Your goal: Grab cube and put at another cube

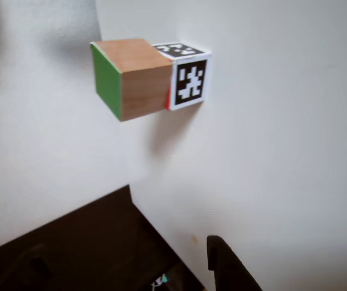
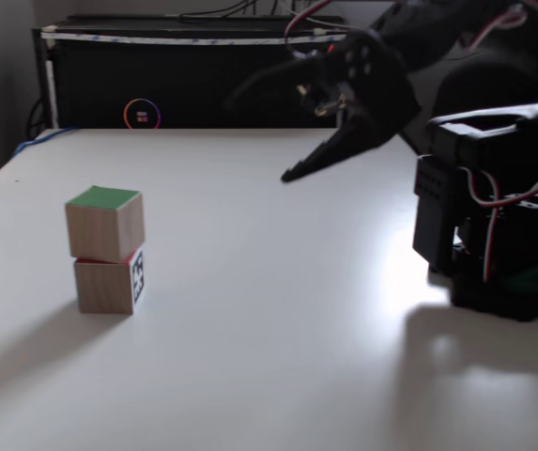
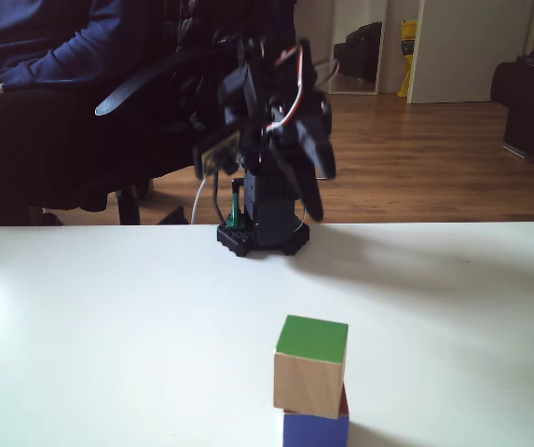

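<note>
- The arm is folded back above its base (image 3: 259,233), with the gripper (image 2: 292,175) raised over the table (image 2: 278,310), well apart from both cubes.
- Fingers: empty; how far apart, I cannot tell.
- The cube (image 2: 105,223) (green face up) sits on another cube (image 2: 111,283), slightly askew.

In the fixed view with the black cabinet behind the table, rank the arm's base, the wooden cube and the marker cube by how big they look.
1. Arm's base, largest, though it may sit nearer the camera.
2. Wooden cube.
3. Marker cube beneath it; these two look nearly alike, so their order is unsure.
</note>
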`<move>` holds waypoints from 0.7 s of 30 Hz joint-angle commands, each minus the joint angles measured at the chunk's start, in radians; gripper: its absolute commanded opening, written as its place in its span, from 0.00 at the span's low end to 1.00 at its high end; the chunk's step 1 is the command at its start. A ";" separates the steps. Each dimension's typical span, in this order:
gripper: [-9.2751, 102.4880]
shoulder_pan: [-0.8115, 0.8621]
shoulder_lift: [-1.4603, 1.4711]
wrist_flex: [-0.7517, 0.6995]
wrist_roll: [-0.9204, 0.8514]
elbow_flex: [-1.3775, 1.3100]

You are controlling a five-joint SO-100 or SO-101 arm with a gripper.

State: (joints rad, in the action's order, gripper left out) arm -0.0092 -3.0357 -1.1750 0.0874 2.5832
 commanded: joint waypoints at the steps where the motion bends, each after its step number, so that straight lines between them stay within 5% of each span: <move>1: 0.41 -0.002 -0.109 0.015 -0.023 0.087; 9: 0.30 0.006 -0.253 0.015 -0.071 0.265; 14: 0.08 0.002 -0.253 0.025 -0.067 0.350; 21: 0.08 -0.054 -0.253 -0.078 -0.097 0.393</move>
State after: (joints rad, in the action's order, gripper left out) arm -0.0399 -3.2843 -1.2026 0.0015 2.9928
